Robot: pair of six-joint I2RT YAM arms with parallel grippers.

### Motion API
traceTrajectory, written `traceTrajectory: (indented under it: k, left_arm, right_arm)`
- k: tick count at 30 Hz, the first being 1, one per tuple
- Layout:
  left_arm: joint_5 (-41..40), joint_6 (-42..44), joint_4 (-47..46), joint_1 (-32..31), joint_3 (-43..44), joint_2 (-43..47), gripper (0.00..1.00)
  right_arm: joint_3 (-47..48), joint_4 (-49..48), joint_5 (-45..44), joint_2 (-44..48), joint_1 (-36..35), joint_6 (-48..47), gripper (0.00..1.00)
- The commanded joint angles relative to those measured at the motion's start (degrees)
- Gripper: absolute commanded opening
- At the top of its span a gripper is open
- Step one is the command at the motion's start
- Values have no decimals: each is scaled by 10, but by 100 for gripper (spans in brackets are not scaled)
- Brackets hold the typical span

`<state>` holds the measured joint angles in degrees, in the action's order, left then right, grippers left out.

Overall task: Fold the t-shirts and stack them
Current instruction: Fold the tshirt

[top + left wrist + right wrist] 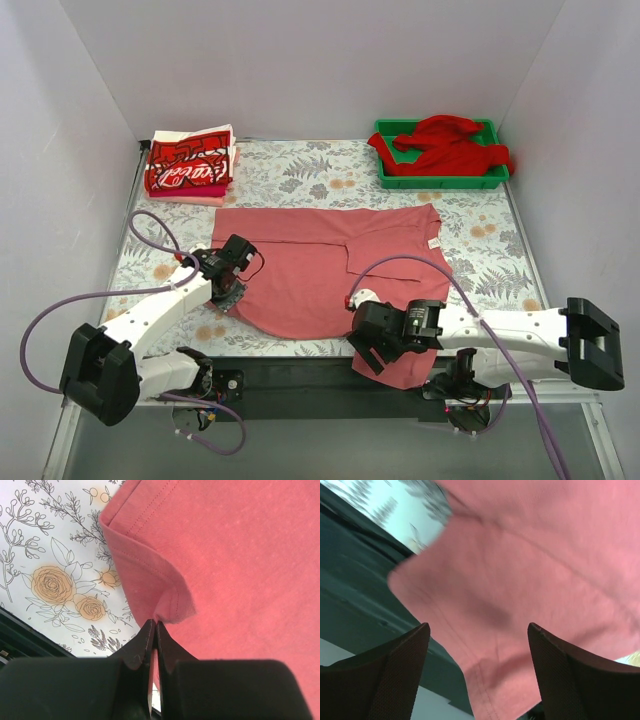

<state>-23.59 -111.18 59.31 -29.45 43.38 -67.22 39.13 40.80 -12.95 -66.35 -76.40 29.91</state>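
Observation:
The salmon-pink t-shirt [320, 265] lies spread across the middle of the table, its near right corner hanging over the front edge. My left gripper [232, 280] is shut on the shirt's left hem; the left wrist view shows the cloth [240, 555] pinched at the fingertips [145, 635]. My right gripper [365, 345] is open, its fingers [400, 655] apart on either side of the shirt's hanging corner [520, 605], not closed on it. A bright red t-shirt [450, 145] lies crumpled in the green tray [395, 180]. Folded red-and-white printed t-shirts [190, 165] are stacked at the back left.
The floral tablecloth [300, 170] covers the table, white walls on three sides. The dark front edge [290, 365] runs between the arm bases. Purple cables [150, 235] loop beside each arm.

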Motion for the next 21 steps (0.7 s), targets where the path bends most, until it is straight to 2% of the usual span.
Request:
traceTrajectory:
  k: [1, 5, 9, 13, 17, 20, 21]
  left_arm:
    - [-5, -8, -12, -3, -12, 20, 0]
    - [-8, -3, -15, -2, -7, 17, 0]
    - [-13, -11, -7, -3, -7, 17, 0]
    - [-11, -18, -8, -3, -14, 28, 0]
    - [-12, -25, -3, -2, -15, 33, 0]
    - [-17, -32, 7, -3, -13, 35, 0]
    - [-19, -33, 11, -2, -12, 36, 0]
  right_arm:
    - [-41, 87, 15, 36, -2, 98, 83]
    - [-66, 82, 69, 60, -23, 115, 80]
    - [-64, 77, 96, 31, -46, 92, 78]
    - [-57, 67, 106, -4, -63, 67, 77]
    - [-52, 68, 94, -29, -64, 67, 72]
    - [-49, 70, 73, -37, -64, 81, 58]
    - [-48, 71, 69, -40, -63, 84, 50]
